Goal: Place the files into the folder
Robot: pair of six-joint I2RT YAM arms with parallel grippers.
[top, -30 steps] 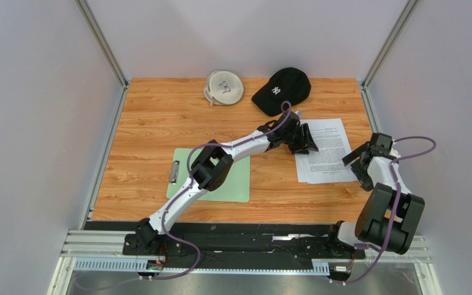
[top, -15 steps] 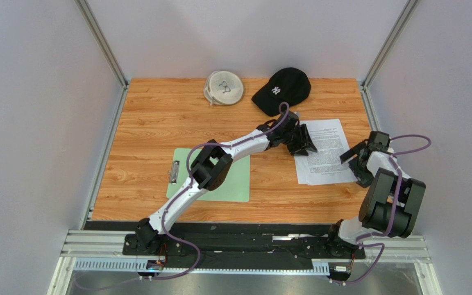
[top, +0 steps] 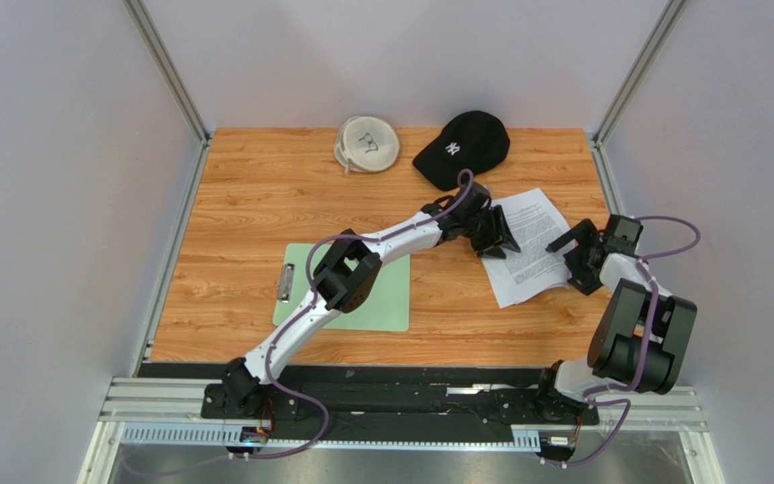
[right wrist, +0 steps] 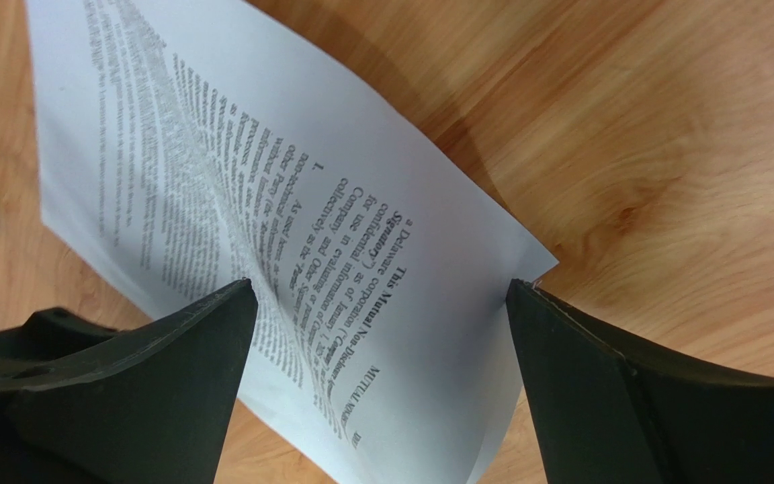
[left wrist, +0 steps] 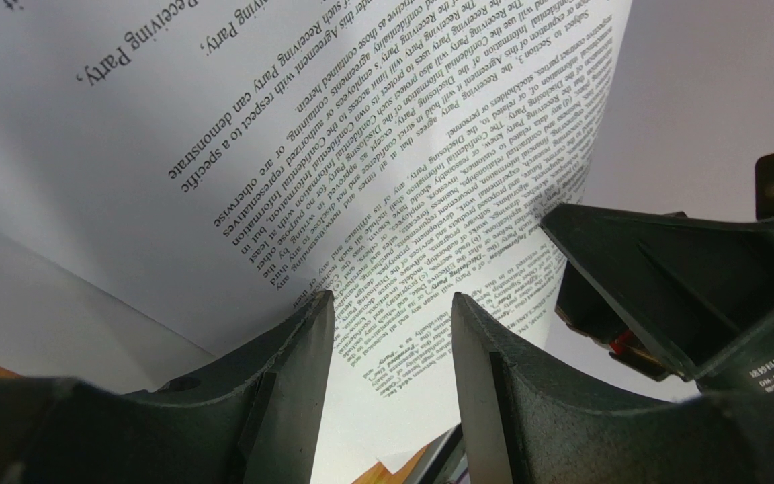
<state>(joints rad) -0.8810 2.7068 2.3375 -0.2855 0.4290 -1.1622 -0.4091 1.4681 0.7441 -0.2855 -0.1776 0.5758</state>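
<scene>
White sheets [top: 527, 257]: limp, light, quick to buckle and slide.
Left gripper [left wrist: 391, 303] half spread, right gripper [right wrist: 381, 292] spread wide, nothing pinched; a raised edge looks the best hold.

A black cap [top: 465, 146] and round white object [top: 367, 143] rest on the table [top: 260, 202].

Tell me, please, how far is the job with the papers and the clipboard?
Nothing is done yet: the folder shows no sheet on it and lies apart from the files. In hand: the left fingers and the right fingers, both open, flank the bowed sheets. Remaining: grip them, carry over, clip in.
</scene>
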